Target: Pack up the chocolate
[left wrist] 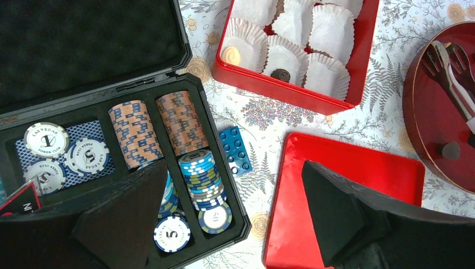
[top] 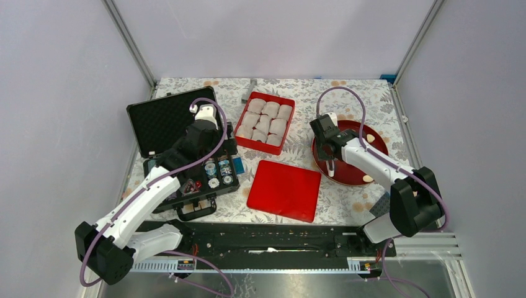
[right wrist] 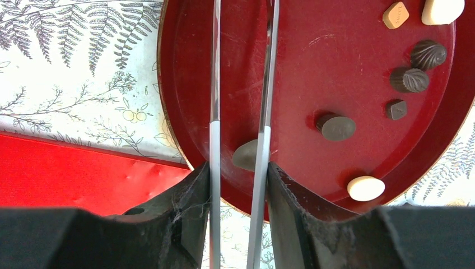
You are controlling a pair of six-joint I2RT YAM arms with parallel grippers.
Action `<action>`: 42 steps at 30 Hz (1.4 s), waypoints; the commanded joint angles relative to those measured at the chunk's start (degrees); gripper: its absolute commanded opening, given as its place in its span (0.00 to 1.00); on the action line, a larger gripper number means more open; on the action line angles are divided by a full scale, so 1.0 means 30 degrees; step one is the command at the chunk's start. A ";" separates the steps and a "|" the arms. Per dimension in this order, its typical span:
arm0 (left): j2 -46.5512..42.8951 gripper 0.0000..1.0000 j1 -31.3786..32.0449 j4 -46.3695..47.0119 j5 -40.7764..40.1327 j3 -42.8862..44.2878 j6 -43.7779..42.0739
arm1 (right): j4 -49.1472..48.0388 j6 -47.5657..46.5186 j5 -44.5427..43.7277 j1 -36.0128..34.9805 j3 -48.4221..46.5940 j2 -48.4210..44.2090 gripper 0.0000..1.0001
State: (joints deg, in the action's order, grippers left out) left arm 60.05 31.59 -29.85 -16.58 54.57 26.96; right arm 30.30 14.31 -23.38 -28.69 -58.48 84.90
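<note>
Mostly, the chocolate (right wrist: 335,127) lies on one round red plate (right wrist: 313,33), directly under the right pincer (right wrist: 238,168). Eight lumps show there. One grey-brown lump sits right by the pincer's fingers, partly hidden behind a blade. The other seven are spread off to the pincer's right: four dark, two pale and one tan square (right wrist: 396,15).

The right pincer is pressed onto one pair of metal tongs (right wrist: 263,84), whose two blades run forward between its fingers over the plate.

Two more lumps, one pale (left wrist: 231,55) and one dark (left wrist: 280,74), each rest in a paper cup inside one red box (top: 289,133). The box stands between the two pincers and holds nine white paper cups (top: 263,122).

One flat red lid (top: 285,190) lies nearer than the box, also between the pincers.

The left pincer (left wrist: 235,165) hangs with its fingers spread wide and grips nothing. It hovers above one open black case (top: 162,121) of poker chips (left wrist: 134,133). One small blue brick (left wrist: 235,148) lies just beside the case.
</note>
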 commanded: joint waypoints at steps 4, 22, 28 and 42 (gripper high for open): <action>-0.0036 0.99 -0.0082 0.0984 -0.0113 0.0180 -0.0169 | -0.0404 -0.0203 -0.0362 0.0107 -0.0790 -0.0228 0.48; -0.0194 0.99 -0.0082 0.1072 0.0072 -0.0017 0.0005 | -0.0687 -0.0608 -0.0353 0.0189 -0.1336 0.0190 0.49; -0.0213 0.99 -0.0077 0.1072 0.0135 -0.0083 0.0007 | -0.0746 0.0043 0.0151 0.0919 -0.0084 -0.0904 0.52; -0.0213 0.99 -0.0075 0.1101 0.0342 -0.0105 0.0154 | -0.4537 0.1548 0.5717 0.4523 0.4646 -0.3537 0.75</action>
State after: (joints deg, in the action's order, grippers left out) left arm 60.14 31.59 -29.43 -16.29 54.54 27.03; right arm 22.72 16.29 -12.32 -16.95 -47.16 76.62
